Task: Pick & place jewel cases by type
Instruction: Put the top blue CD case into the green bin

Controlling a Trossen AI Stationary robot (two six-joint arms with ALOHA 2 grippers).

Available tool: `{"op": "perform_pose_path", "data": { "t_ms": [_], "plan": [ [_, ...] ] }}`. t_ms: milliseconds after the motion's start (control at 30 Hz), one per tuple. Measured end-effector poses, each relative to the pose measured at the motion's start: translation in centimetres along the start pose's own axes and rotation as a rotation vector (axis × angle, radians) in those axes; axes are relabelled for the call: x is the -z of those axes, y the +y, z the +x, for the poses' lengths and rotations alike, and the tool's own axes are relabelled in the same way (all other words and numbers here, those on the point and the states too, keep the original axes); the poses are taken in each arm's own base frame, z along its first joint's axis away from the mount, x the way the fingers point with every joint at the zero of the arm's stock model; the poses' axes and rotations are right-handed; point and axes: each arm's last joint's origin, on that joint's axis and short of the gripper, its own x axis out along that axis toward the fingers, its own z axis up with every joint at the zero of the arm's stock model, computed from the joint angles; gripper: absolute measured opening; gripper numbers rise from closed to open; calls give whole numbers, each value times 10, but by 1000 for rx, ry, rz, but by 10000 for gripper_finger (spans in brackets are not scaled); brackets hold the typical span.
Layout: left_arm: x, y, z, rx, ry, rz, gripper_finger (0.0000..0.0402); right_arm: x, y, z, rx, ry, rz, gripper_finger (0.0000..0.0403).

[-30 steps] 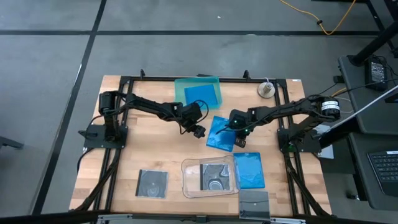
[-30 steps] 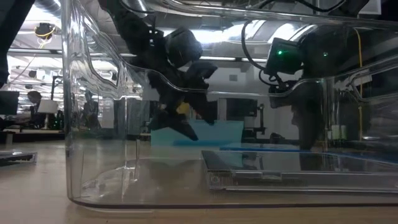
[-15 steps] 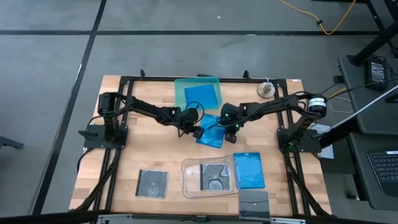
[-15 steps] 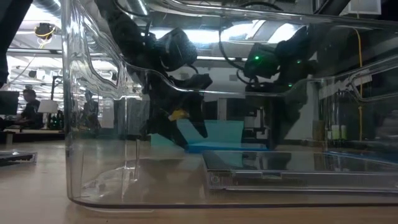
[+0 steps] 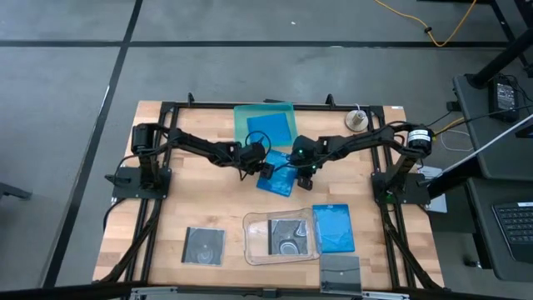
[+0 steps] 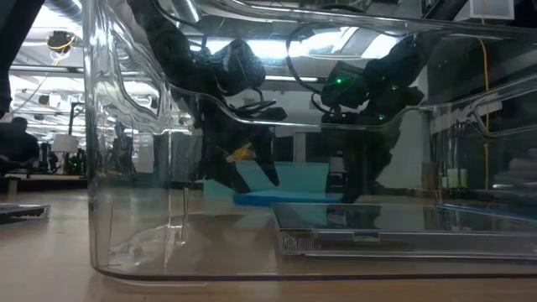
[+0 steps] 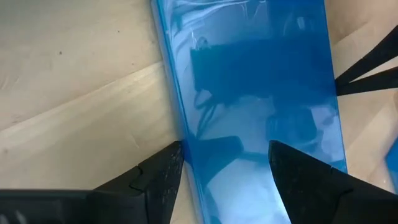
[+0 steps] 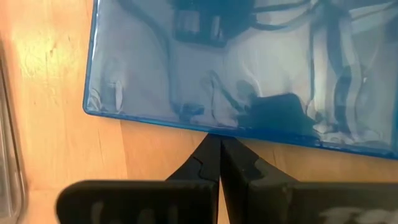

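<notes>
- No label or writing can be read on any of the cases.
- A glossy bright blue jewel case (image 5: 276, 178) lies flat on the pale wooden tabletop (image 5: 166, 208), just on the near side of the teal tray (image 5: 241, 121), close to the table's middle; its smooth surface mirrors the arms above it.
- The left gripper (image 5: 266, 166) is at the long side of this case nearest the left arm's base; in the left wrist view its fingers (image 7: 158, 180) are spread, one at the case's long edge and one over its face, and the case (image 7: 249, 93) runs between them.
- The right gripper (image 5: 301, 169) is at the case's side away from the left gripper; in the right wrist view its fingers (image 8: 208, 165) are pressed together, tips just at the case's straight edge (image 8: 249, 68), with bare wood beside them.
- The teal tray is translucent and holds a second blue jewel case (image 5: 269, 127).
- A third blue jewel case (image 5: 334, 227) lies just beside the clear rounded tray (image 5: 251, 250), on the side away from the left arm's base.
- The clear tray holds a dark square disc case (image 5: 290, 236); another (image 5: 204, 245) lies on open wood on its other side, and a third (image 5: 340, 272) sits at the tabletop's near edge.
- Open wood surrounds the central case on its near side, up to the clear tray.
</notes>
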Motion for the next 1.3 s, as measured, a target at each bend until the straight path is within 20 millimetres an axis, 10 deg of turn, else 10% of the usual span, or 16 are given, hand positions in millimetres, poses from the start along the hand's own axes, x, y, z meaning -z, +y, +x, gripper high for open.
{"op": "perform_pose_path", "data": {
  "t_ms": [1300],
  "plan": [
    [2, -38, -30, 203, -109, 26, 208, -1, -1, 1, 6, -15, -69, 7]
  ]
}}
